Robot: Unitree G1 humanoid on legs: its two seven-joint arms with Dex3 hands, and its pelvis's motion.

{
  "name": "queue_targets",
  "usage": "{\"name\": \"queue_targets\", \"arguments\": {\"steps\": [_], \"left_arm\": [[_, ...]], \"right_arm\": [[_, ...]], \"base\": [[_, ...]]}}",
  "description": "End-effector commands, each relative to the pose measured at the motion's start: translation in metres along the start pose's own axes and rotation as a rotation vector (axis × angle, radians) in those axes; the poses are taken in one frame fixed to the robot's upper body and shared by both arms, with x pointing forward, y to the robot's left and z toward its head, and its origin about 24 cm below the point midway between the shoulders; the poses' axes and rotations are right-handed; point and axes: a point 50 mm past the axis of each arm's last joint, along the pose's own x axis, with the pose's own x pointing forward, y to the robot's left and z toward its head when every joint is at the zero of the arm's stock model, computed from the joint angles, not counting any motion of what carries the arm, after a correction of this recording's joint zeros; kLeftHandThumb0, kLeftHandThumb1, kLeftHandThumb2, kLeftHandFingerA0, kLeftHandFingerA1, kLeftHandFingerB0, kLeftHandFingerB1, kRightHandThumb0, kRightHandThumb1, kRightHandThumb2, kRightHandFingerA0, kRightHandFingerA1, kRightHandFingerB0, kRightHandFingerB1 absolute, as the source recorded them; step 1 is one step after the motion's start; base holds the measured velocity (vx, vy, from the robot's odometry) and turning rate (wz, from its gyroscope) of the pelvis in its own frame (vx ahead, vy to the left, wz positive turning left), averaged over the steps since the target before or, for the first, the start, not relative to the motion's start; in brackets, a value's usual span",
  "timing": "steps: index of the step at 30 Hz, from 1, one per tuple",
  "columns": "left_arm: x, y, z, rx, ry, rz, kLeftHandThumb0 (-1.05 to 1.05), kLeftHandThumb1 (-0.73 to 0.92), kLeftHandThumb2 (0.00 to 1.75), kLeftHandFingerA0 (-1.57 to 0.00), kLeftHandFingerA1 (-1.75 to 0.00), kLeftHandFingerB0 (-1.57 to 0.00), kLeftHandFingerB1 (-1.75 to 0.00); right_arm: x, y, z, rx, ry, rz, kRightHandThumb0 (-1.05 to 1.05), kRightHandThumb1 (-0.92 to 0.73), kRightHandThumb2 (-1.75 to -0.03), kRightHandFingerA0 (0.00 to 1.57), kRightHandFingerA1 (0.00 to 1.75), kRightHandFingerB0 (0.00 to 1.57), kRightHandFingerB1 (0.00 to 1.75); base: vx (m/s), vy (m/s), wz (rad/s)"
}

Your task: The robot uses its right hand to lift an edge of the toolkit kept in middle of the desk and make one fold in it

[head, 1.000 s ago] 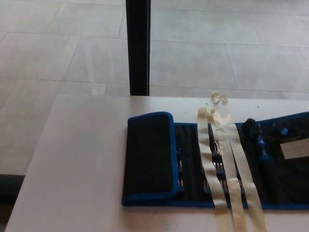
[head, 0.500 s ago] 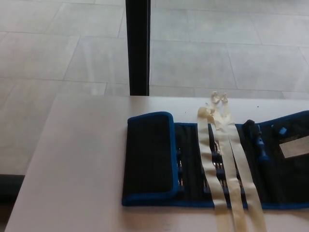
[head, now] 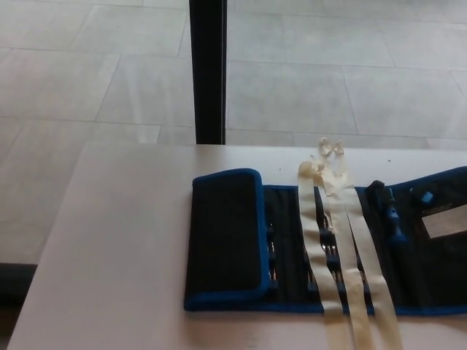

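A black toolkit roll with blue trim [head: 292, 255] lies spread on the white desk [head: 117, 248], running off the picture's right edge. Its left end is folded over as a flap [head: 225, 237] lying flat on the tool pockets. Three cream ribbon ties [head: 343, 251] run across the roll from the far edge to the near edge. Blue-handled tools [head: 394, 219] sit in the pockets at the right. Neither of my hands shows in the head view.
A black post [head: 209, 69] stands behind the desk's far edge, over a grey tiled floor [head: 328, 73]. A white label [head: 445, 221] sits on the toolkit at the far right. Bare desk lies left of the toolkit.
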Motion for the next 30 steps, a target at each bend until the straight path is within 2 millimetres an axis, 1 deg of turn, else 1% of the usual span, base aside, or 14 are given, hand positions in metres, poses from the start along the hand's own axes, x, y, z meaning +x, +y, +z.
{"name": "queue_targets", "arguments": {"steps": [1,2,6,7,18,19,21,22,23,25,26,27,28,30], "left_arm": [[0.0,0.006,0.002,0.002,-0.003,0.005,-0.74,0.89,0.66,-0.54,-0.67,-0.42,-0.52],[0.0,0.006,0.001,0.013,0.0,0.008,-0.74,0.89,0.66,-0.54,-0.66,-0.42,-0.51],[0.0,0.006,-0.001,0.029,0.007,0.012,-0.74,0.89,0.65,-0.55,-0.66,-0.43,-0.51],[0.0,0.006,-0.001,0.025,0.01,0.015,-0.73,0.88,0.65,-0.56,-0.67,-0.47,-0.54],[-0.001,0.008,-0.002,0.06,0.002,0.005,-0.74,0.9,0.67,-0.52,-0.69,-0.39,-0.52],[-0.001,0.008,-0.002,0.071,0.001,0.004,-0.75,0.9,0.67,-0.54,-0.7,-0.39,-0.52],[-0.001,0.009,-0.003,0.084,0.003,0.008,-0.76,0.9,0.67,-0.54,-0.67,-0.39,-0.5],[-0.001,0.009,-0.004,0.073,0.005,0.005,-0.75,0.89,0.66,-0.53,-0.68,-0.38,-0.5],[-0.001,0.009,-0.004,0.057,0.008,0.006,-0.75,0.88,0.66,-0.52,-0.68,-0.37,-0.5],[-0.001,0.008,-0.003,0.06,0.006,0.004,-0.74,0.89,0.66,-0.51,-0.68,-0.37,-0.5],[-0.001,0.008,-0.003,0.054,0.006,0.006,-0.71,0.68,1.07,-0.49,-0.7,-0.33,-0.58],[-0.001,0.008,-0.003,0.072,0.004,0.004,-0.75,0.89,0.66,-0.52,-0.67,-0.38,-0.5],[-0.001,0.008,-0.003,0.079,0.008,0.007,-0.75,0.89,0.66,-0.53,-0.67,-0.39,-0.5],[-0.001,0.008,-0.003,0.086,0.006,0.008,-0.75,0.9,0.66,-0.53,-0.66,-0.41,-0.5]], "right_arm": [[0.002,-0.001,-0.004,-0.04,0.019,-0.022,-0.53,-0.61,-0.93,0.5,0.62,0.34,0.53],[0.002,-0.002,-0.006,-0.051,0.023,-0.025,-0.5,-0.76,-0.62,0.55,0.52,0.41,0.41],[0.003,-0.004,-0.01,-0.065,0.03,-0.029,-0.5,-0.77,-0.63,0.56,0.53,0.4,0.42],[0.003,-0.003,-0.011,-0.087,0.035,-0.021,-0.53,-0.63,-0.94,0.51,0.62,0.35,0.53],[0.003,0.024,-0.011,-0.099,0.103,0.08,-0.54,-0.64,-0.93,0.51,0.6,0.33,0.51],[0.003,0.026,-0.012,-0.095,0.112,0.08,-0.5,-0.79,-0.63,0.57,0.5,0.38,0.39],[0.004,0.032,-0.014,-0.106,0.131,0.083,-0.53,-0.64,-0.94,0.53,0.62,0.33,0.52],[0.005,0.039,-0.015,-0.109,0.139,0.107,-0.5,-0.77,-0.63,0.63,0.52,0.42,0.41],[0.005,0.045,-0.015,-0.112,0.142,0.125,-0.54,-0.61,-0.92,0.55,0.62,0.37,0.53],[0.004,0.055,-0.015,-0.131,0.143,0.167,-0.55,-0.6,-0.92,0.52,0.6,0.34,0.52],[0.003,0.06,-0.016,-0.14,0.145,0.191,-0.52,-0.75,-0.62,0.57,0.47,0.38,0.39],[0.001,0.067,-0.017,-0.137,0.15,0.214,-0.57,-0.6,-0.91,0.49,0.59,0.32,0.52],[0.0,0.07,-0.018,-0.153,0.155,0.236,-0.53,-0.77,-0.63,0.54,0.47,0.33,0.38],[-0.001,0.072,-0.02,-0.144,0.165,0.239,-0.52,-0.78,-0.63,0.53,0.48,0.32,0.38]], "base": [[0.0,0.0,0.0],[0.0,0.0,0.0],[0.0,0.0,0.0],[0.0,0.0,0.0],[0.0,0.0,0.0],[0.0,0.0,0.0],[0.0,0.0,0.0],[0.0,0.0,0.0],[0.0,0.0,0.0],[0.0,0.0,0.0],[0.0,0.0,0.0],[0.0,0.0,0.0],[0.0,0.0,0.0],[0.0,0.0,0.0]]}}
